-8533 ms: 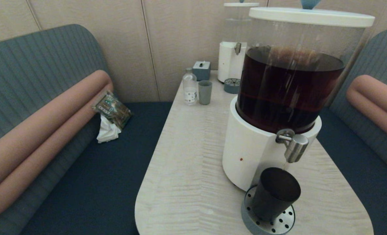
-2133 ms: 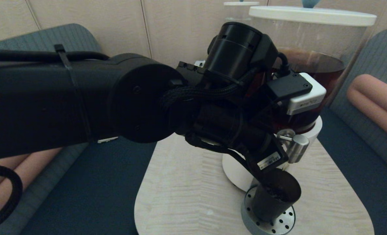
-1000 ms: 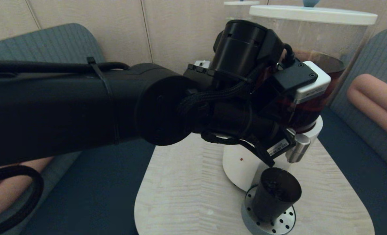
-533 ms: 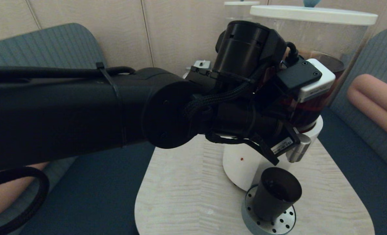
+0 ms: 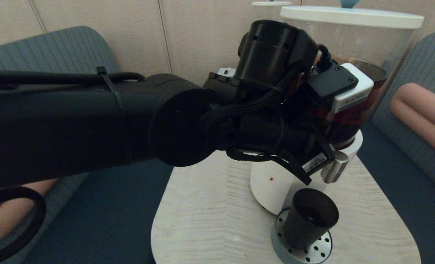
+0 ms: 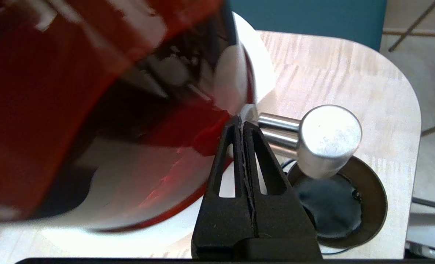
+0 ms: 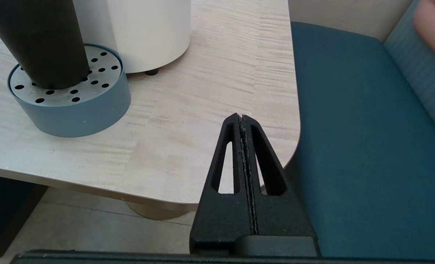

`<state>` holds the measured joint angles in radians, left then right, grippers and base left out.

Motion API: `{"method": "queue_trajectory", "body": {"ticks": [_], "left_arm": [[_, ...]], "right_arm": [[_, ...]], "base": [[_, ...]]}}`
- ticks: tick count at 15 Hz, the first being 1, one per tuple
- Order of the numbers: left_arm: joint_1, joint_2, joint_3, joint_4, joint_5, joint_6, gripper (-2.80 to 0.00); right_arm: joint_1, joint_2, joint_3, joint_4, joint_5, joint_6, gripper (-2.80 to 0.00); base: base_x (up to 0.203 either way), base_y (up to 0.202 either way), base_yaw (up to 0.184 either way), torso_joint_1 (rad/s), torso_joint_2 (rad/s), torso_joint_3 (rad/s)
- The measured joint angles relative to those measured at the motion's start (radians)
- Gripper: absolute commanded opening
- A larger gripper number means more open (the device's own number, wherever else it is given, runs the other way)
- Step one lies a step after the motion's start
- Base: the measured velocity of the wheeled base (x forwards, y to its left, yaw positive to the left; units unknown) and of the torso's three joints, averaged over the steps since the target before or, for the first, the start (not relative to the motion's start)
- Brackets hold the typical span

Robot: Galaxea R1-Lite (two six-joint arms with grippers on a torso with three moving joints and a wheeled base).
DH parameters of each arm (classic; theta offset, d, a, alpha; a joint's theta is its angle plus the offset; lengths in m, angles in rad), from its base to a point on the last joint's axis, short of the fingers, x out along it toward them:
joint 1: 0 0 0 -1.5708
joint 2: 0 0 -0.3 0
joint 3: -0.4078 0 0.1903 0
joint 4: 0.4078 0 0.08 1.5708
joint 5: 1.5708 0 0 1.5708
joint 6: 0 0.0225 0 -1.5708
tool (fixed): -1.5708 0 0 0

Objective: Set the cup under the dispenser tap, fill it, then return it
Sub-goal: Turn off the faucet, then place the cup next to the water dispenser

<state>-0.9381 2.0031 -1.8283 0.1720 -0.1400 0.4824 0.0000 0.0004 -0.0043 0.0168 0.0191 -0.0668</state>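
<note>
In the head view the left arm reaches across from the left, its wrist in front of the brown-liquid dispenser (image 5: pixel 353 44), and the left gripper (image 5: pixel 305 178) sits close beside the dispenser tap (image 5: pixel 334 168). The cup (image 5: pixel 309 218) stands upright on the perforated drip tray (image 5: pixel 320 251) directly below the tap, on the bench (image 5: pixel 210 212). In the left wrist view the left gripper's fingers (image 6: pixel 235 154) are pressed together, holding nothing, their tips beside the tap's horizontal stem next to the dispenser's tank wall; whether they touch the stem cannot be told. Past the tap's round steel end the cup's open mouth shows dark liquid inside. In the right wrist view the right gripper (image 7: pixel 242 119) hangs low off the bench's corner, beside the blue seat (image 7: pixel 367 146), fingers closed on nothing, with the cup's base on the tray well apart from it.
</note>
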Motion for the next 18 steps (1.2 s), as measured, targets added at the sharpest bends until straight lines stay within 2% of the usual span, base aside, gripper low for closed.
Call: {"method": "queue_trajectory", "body": {"ticks": [4,7,9,12,14,16,18], "left_arm": [[0.000,-0.065,0.082,0.002,0.016,-0.033,-2.80],[0.002,-0.150,0.202,0.008,0.019,-0.079,-2.80],[0.003,-0.232,0.302,0.008,0.018,-0.165,-2.80],[0.007,-0.386,0.436,-0.011,0.004,-0.352,-2.80],[0.028,-0.499,0.534,-0.065,-0.044,-0.482,-2.80],[0.099,-0.611,0.654,-0.150,-0.143,-0.589,-2.80],[0.192,-0.697,0.790,-0.244,-0.263,-0.621,-2.80]], "right_arm": [[0.000,0.000,0.000,0.000,0.000,0.000,-2.80],[0.000,0.000,0.000,0.000,0.000,0.000,-2.80],[0.000,0.000,0.000,0.000,0.000,0.000,-2.80],[0.000,0.000,0.000,0.000,0.000,0.000,-2.80],[0.000,0.000,0.000,0.000,0.000,0.000,-2.80],[0.000,0.000,0.000,0.000,0.000,0.000,-2.80],[0.000,0.000,0.000,0.000,0.000,0.000,-2.80]], "base": [[0.000,0.000,0.000,0.000,0.00,0.000],[0.000,0.000,0.000,0.000,0.00,0.000],[0.000,0.000,0.000,0.000,0.00,0.000],[0.000,0.000,0.000,0.000,0.00,0.000],[0.000,0.000,0.000,0.000,0.00,0.000],[0.000,0.000,0.000,0.000,0.00,0.000],[0.000,0.000,0.000,0.000,0.00,0.000]]}}
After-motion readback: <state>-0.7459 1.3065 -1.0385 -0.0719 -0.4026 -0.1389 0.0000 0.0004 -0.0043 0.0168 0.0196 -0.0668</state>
